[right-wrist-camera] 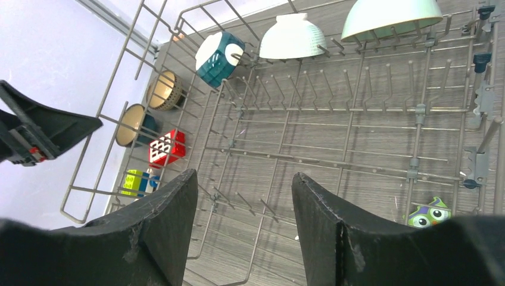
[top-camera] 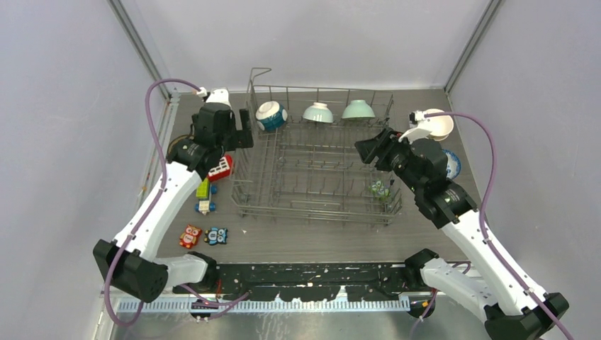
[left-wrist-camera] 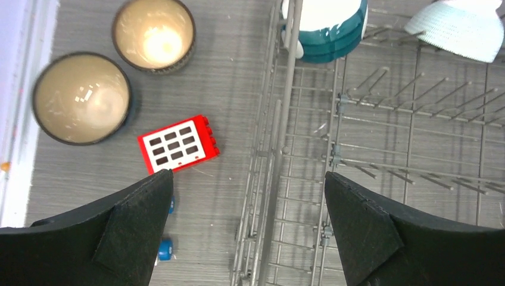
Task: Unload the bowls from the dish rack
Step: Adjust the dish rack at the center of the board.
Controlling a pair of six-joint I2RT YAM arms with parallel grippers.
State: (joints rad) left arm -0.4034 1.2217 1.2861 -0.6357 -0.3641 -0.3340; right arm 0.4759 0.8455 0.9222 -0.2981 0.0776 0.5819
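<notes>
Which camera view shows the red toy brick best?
Left wrist: the red toy brick lies whole, unobstructed and close up. Top external shows it small, tucked against the left arm. Right wrist shows it small, through the dish rack wires.

We log the rack (top-camera: 312, 216) as thin grey metal wire with a smooth, dull coat. It stands on a table (left-wrist-camera: 226, 77) that looks like matt grey wood-grain board. The bowls look like glazed ceramic: the teal bowl (left-wrist-camera: 330, 36) is smooth and glossy, the beige bowl (left-wrist-camera: 81, 98) is shiny inside with bright glints, and the mint bowl (left-wrist-camera: 461, 27) is finely ribbed and duller. The red block (left-wrist-camera: 177, 145) reads as smooth, glossy plastic. The left fingers (left-wrist-camera: 369, 238) and right fingers (right-wrist-camera: 164, 232) are matt black with rough, frayed edges, and we cannot tell whether they are rubber or plastic.
</notes>
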